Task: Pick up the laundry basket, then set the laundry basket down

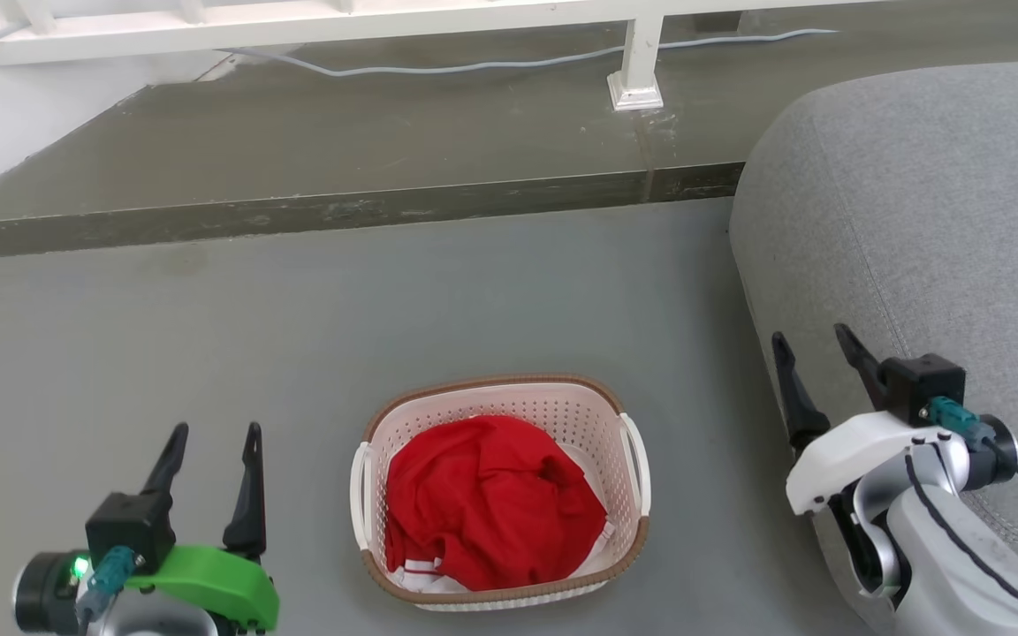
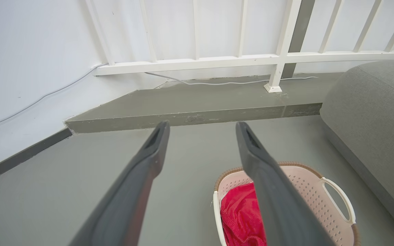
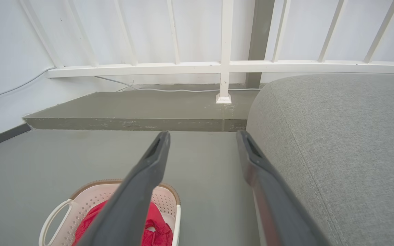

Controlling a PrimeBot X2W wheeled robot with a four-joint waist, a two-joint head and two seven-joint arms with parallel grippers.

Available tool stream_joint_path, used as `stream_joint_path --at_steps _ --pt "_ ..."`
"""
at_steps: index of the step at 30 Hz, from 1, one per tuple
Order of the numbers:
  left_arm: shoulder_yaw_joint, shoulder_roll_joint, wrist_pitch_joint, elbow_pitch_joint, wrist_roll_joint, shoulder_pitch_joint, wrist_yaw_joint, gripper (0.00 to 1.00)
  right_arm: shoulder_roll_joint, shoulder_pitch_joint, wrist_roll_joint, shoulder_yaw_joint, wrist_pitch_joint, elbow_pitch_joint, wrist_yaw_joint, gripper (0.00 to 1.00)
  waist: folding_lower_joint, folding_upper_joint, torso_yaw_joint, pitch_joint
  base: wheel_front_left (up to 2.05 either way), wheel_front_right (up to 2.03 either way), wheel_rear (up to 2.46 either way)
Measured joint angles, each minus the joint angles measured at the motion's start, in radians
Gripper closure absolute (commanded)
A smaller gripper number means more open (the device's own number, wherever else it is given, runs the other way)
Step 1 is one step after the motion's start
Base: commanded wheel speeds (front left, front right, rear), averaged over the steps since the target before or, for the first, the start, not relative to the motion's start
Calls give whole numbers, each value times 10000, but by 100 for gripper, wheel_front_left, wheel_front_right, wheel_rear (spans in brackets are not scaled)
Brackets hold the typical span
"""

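The laundry basket [image 1: 509,415] is sitting on the floor [image 1: 208,336] between two open, empty pairs of jaws, handles [image 1: 360,495] facing them; left jaws nearer.

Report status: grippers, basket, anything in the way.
Left gripper open, empty, left of laundry basket. Right gripper open, empty, beside sofa. Basket on floor, red cloth inside. Nothing between grippers and basket.

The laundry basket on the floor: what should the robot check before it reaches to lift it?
1. Left gripper open: ok.
2. Right gripper open: ok.
3. Laundry basket upright on the floor, between both grippers: ok.
4. Side handles free of the red garment: ok.
5. Right gripper clear of the grey sofa: cannot tell.
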Motion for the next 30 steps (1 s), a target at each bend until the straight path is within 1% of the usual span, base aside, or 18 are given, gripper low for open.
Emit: stream_joint_path --at_steps 4,14,18,30 --pt "56 -165 144 -107 84 211 0 0 107 190 -311 -134 134 -244 0 0 0 0 -3 -19 0 0 0" --pt "397 -368 399 -391 253 345 0 0 247 613 -811 -644 483 -913 0 0 0 0 -32 -66 0 0 0" --pt "443 -527 500 -531 497 538 0 0 297 772 -1001 -821 633 -1195 0 0 0 0 -40 -84 0 0 0" --pt "677 -731 757 -748 738 685 2 0 537 1228 -1411 -1055 1101 -1902 0 0 0 0 -30 -110 0 0 0"
